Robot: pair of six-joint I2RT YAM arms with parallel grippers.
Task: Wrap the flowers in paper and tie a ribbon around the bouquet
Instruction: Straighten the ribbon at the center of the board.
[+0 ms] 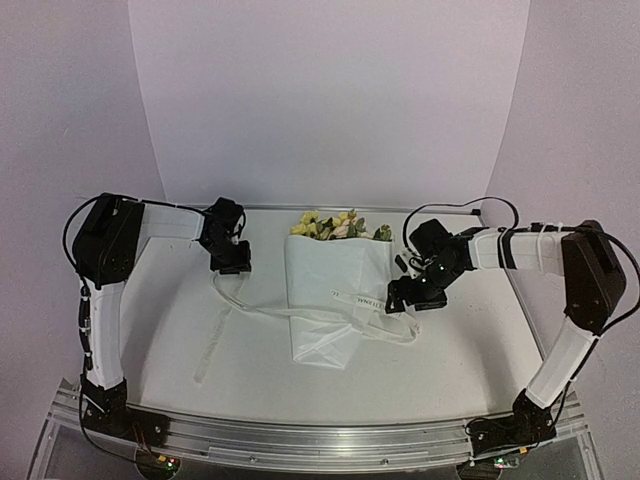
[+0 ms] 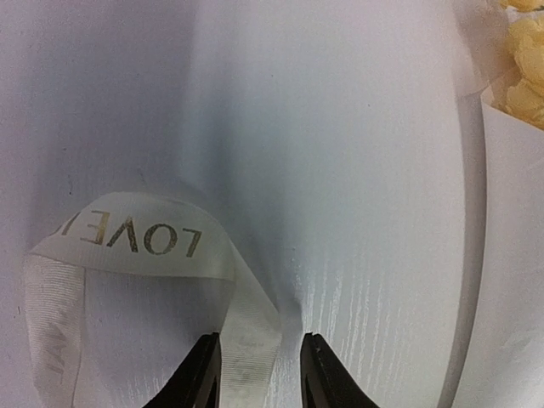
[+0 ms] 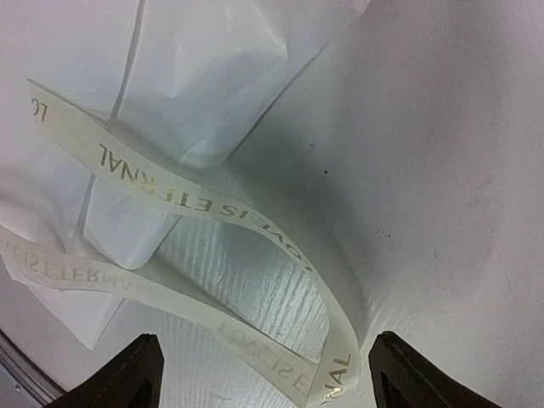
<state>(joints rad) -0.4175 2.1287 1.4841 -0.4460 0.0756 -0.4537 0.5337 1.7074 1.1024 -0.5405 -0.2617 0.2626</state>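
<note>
The bouquet lies mid-table: a white paper [image 1: 325,290] cone with the yellow and cream flowers [image 1: 335,225] showing at its far end. The lettered ribbon [image 1: 300,316] crosses the paper, one tail trailing left [image 1: 215,340] and a loop on the right. My left gripper [image 1: 232,262] sits over the left strand. In the left wrist view the ribbon [image 2: 246,336] runs between the part-open fingers [image 2: 204,374], with a gap on the right side. My right gripper [image 1: 412,295] stands wide open, the ribbon loop [image 3: 336,365] lying between its fingertips [image 3: 140,374], apart from both.
The white table [image 1: 180,300] ends in an aluminium rail [image 1: 320,435] at the near edge, where both arm bases stand. Lilac backdrop walls [image 1: 330,100] close the far side and the flanks. The paper's edge [image 2: 510,255] and blooms [image 2: 523,68] lie right of the left gripper.
</note>
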